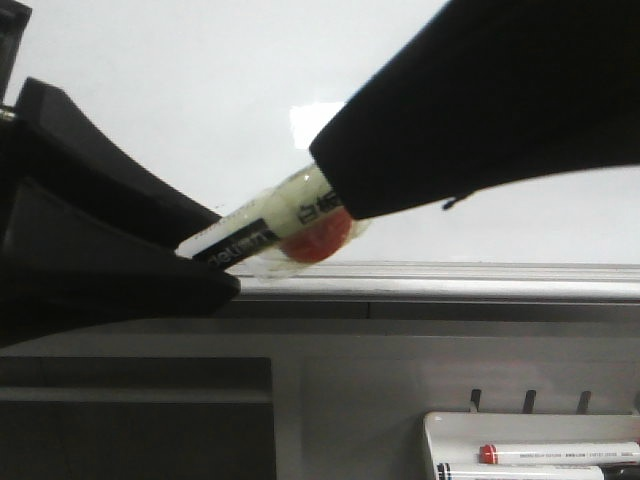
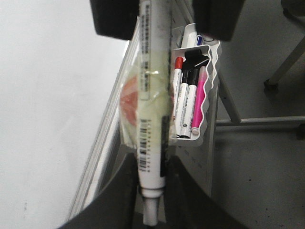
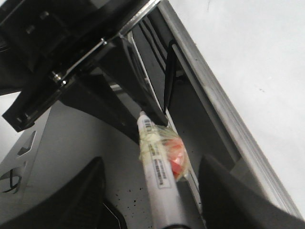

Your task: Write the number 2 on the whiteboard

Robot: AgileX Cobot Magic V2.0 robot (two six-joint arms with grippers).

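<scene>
The whiteboard [image 1: 180, 80] fills the back, with its grey ledge [image 1: 450, 283] below; it also shows in the left wrist view [image 2: 43, 119] and the right wrist view [image 3: 257, 57]. No number 2 shows on the visible part. A white marker [image 1: 270, 215] wrapped in yellowish tape with a red lump runs slanted just in front of the ledge. My left gripper [image 1: 215, 250] is shut on its nib end [image 2: 152, 164]. My right gripper [image 1: 335, 185] is open, its fingers wide apart on either side of the marker's other end [image 3: 152, 162], not touching it.
A small white tray [image 1: 440, 425] hangs below the ledge at the right and holds several markers, among them a red-capped one [image 1: 560, 452] and a pink one [image 2: 198, 102]. A grey panel lies under the ledge. Stand legs and floor show in the left wrist view.
</scene>
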